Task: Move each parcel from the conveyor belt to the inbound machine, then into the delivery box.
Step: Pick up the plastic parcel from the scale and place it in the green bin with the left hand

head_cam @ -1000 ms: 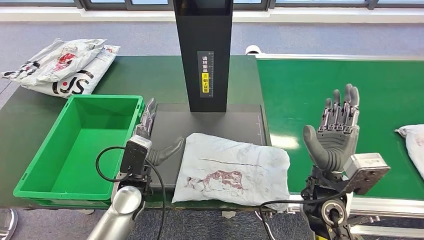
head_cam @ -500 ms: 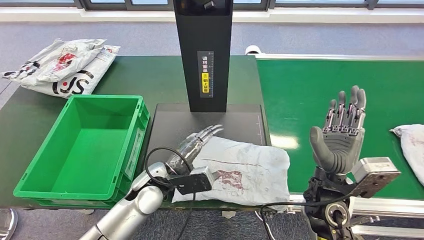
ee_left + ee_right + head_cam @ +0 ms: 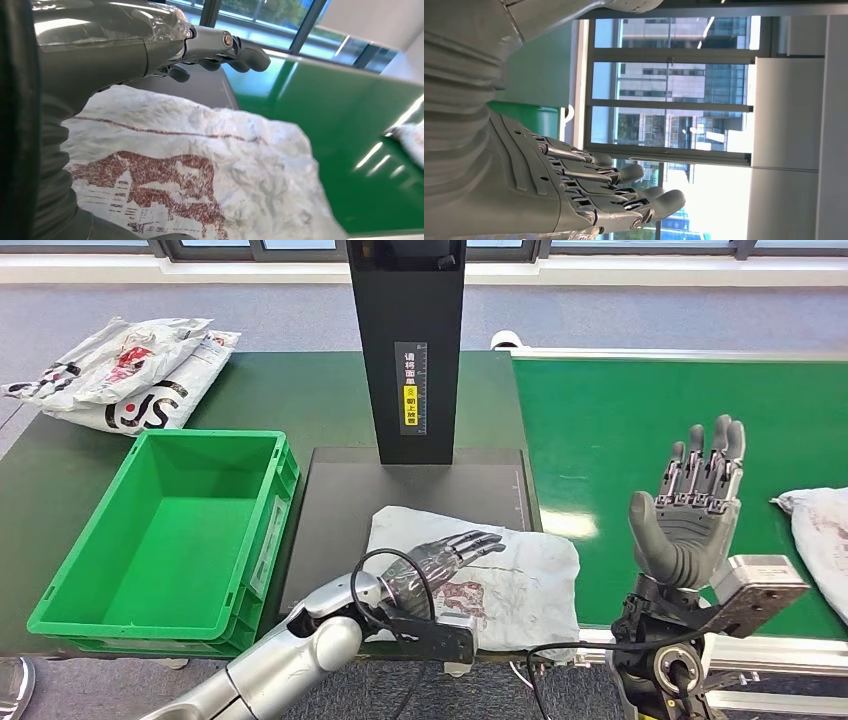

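Head view: white parcel point(image 3: 480, 575) lies lower centre on the dark plate of the inbound machine point(image 3: 420, 485), its near edge overhanging the plate's front. Looks like a soft plastic mailer, crumpled, red print on top, thin and floppy; likely light, will sag and may slip, so best taken at an edge or corner where the fingers can get under, not from flat on top. Left hand point(image 3: 435, 562) is over the parcel's left half, fingers stretched out flat and a little apart, holding nothing; can't tell if it presses or hovers just above. Right hand point(image 3: 690, 510) is raised at right over the green conveyor belt point(image 3: 620, 410), palm facing the head camera, fingers straight and apart, empty. A second parcel point(image 3: 825, 545) sits at the right edge on the belt. Green box point(image 3: 60, 585) is at left, just beside the plate.

Left wrist view: fingers point(image 3: 235, 47) extended at upper centre above the wrinkled parcel point(image 3: 210, 175), nothing gripped.

Right wrist view: right hand point(image 3: 574, 190) lower left, fingers out straight, nothing held.
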Available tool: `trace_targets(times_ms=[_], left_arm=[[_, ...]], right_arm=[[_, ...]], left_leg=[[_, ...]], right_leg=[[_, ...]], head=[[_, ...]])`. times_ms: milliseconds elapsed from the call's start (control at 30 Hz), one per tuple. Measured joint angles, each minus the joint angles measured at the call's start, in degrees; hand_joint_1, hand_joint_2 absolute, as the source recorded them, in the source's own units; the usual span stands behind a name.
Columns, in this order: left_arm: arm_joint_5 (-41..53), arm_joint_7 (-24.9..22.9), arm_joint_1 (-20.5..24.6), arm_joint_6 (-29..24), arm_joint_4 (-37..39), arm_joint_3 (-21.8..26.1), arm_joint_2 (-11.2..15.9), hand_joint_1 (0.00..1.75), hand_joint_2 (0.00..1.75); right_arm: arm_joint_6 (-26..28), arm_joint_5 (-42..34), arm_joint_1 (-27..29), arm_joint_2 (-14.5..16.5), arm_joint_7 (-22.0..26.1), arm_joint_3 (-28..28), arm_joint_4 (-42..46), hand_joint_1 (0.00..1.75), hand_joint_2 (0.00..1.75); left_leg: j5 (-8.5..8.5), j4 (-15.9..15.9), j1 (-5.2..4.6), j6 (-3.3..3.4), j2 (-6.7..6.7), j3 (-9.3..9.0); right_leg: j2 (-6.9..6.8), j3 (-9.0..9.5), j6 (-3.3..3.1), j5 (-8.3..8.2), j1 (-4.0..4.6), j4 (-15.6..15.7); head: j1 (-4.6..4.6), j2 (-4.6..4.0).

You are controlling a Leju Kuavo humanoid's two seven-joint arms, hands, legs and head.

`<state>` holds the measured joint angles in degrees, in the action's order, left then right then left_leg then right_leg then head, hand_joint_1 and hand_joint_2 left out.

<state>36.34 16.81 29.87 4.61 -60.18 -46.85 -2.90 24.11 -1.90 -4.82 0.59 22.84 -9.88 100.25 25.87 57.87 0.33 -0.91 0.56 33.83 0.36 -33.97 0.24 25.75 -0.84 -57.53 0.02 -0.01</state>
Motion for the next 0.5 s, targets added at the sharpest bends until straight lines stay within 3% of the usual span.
trace_targets(times_ms=[200,233,333,367,500], left_arm=[[3.02,-1.79,2.98,-2.57,6.41,-2.1,-2.33,0.0,1.75],[3.5,-2.01,3.41,-3.04,7.43,-2.4,-2.68,0.13,1.75],[5.46,-2.96,4.62,-4.99,10.6,-3.37,-3.73,1.44,1.75],[6.08,-3.3,4.93,-5.69,11.66,-3.69,-4.09,1.75,1.75],[7.65,-4.34,5.44,-8.01,15.22,-4.58,-5.22,1.75,1.75]], right_arm=[[0.12,0.13,0.45,0.02,-0.5,0.07,0.15,0.0,1.75],[0.12,0.2,0.53,0.02,-0.64,0.07,0.2,0.0,1.75],[-0.2,0.38,0.71,0.04,-0.9,0.07,0.41,0.0,1.75],[-0.45,0.43,0.75,0.06,-0.95,0.07,0.49,0.0,1.75],[-1.89,0.78,0.77,0.4,-1.32,0.07,0.57,0.0,1.75]], left_leg=[[0.0,0.0,0.0,0.0,0.0,0.0],[0.0,0.0,0.0,0.0,0.01,0.0],[0.0,0.0,0.0,0.0,0.01,0.01],[0.0,0.0,0.0,0.0,0.01,0.01],[0.0,0.0,0.0,0.0,0.0,0.02]], right_leg=[[0.0,0.01,0.01,-0.02,0.0,0.0],[0.0,0.01,0.01,-0.02,0.0,0.0],[0.0,0.01,0.01,-0.01,0.0,0.0],[0.0,0.01,0.01,-0.01,0.0,0.0],[0.0,0.01,0.01,-0.01,0.0,0.0]], head=[[0.0,0.0],[0.0,0.01],[0.0,-0.01],[0.0,-0.01],[0.01,-0.01]])
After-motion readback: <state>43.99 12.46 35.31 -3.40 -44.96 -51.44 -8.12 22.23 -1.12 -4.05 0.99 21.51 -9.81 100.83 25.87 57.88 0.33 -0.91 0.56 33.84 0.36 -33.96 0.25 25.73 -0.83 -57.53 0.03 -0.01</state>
